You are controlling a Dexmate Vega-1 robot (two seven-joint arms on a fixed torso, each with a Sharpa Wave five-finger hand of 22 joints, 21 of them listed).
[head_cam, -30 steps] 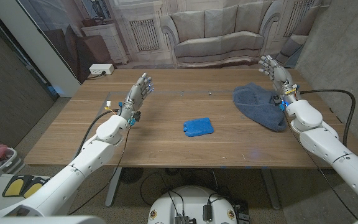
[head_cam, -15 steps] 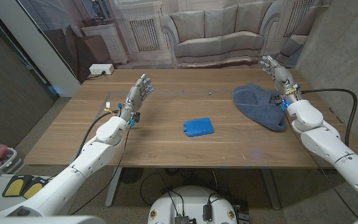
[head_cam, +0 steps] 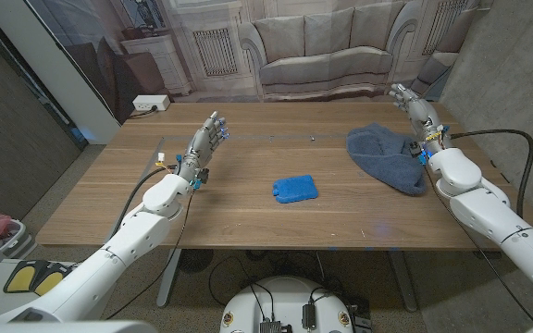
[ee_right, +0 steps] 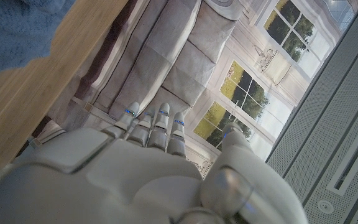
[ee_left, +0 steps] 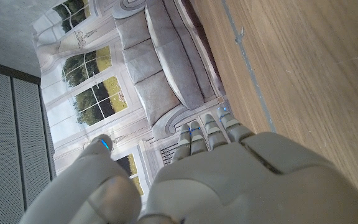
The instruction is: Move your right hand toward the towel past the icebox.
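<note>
Your left hand [head_cam: 206, 141] stood over the bench's [head_cam: 248, 217] left part, fingers apart, holding nothing. The blue icebox [head_cam: 294, 189] lay near the bench's middle. Farther right, the blue towel [head_cam: 387, 154] lay crumpled. Your right hand [head_cam: 415, 113] stood just beside its far right edge, fingers spread, empty.

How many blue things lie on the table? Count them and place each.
2. The icebox lies mid-table; the towel lies toward the right side, beside the right hand.
</note>
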